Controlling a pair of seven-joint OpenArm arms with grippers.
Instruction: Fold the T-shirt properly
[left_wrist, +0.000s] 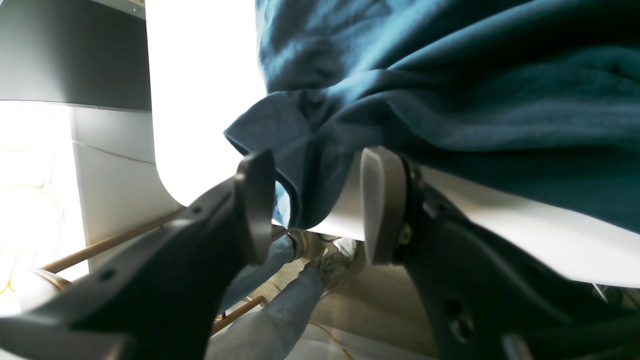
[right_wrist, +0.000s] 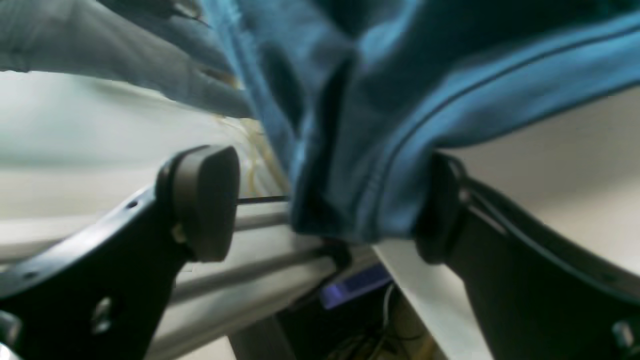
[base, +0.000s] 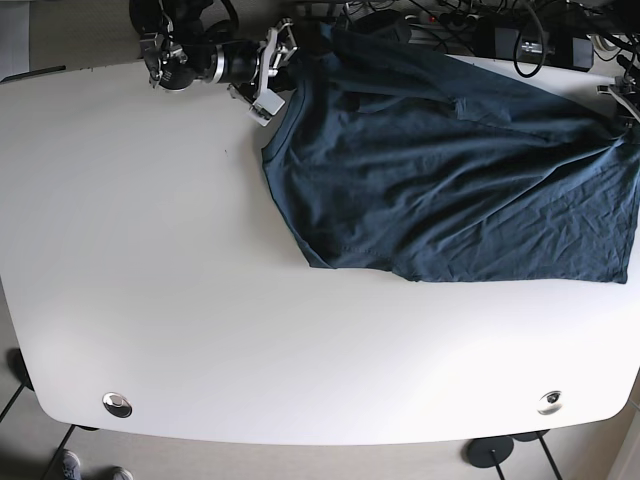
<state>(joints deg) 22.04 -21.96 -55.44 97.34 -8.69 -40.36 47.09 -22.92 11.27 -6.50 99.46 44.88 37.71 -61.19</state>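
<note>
Hiding the table's (base: 150, 300) far edge, the T-shirt (base: 450, 190) overhangs it.

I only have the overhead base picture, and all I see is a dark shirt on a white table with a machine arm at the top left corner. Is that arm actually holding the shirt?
Observer: Its wrist camera shows the right gripper spread wide, with a hem of the shirt hanging between the two fingers, not pinched.
Operator: Is there a second arm? I barely see anything on the right edge.
Observer: Yes. The left gripper is also open, with a fold of cloth drooping over the table edge between its fingers.
Operator: Anything under the table?
Observer: The left wrist camera catches someone's legs in jeans below the edge.
</note>
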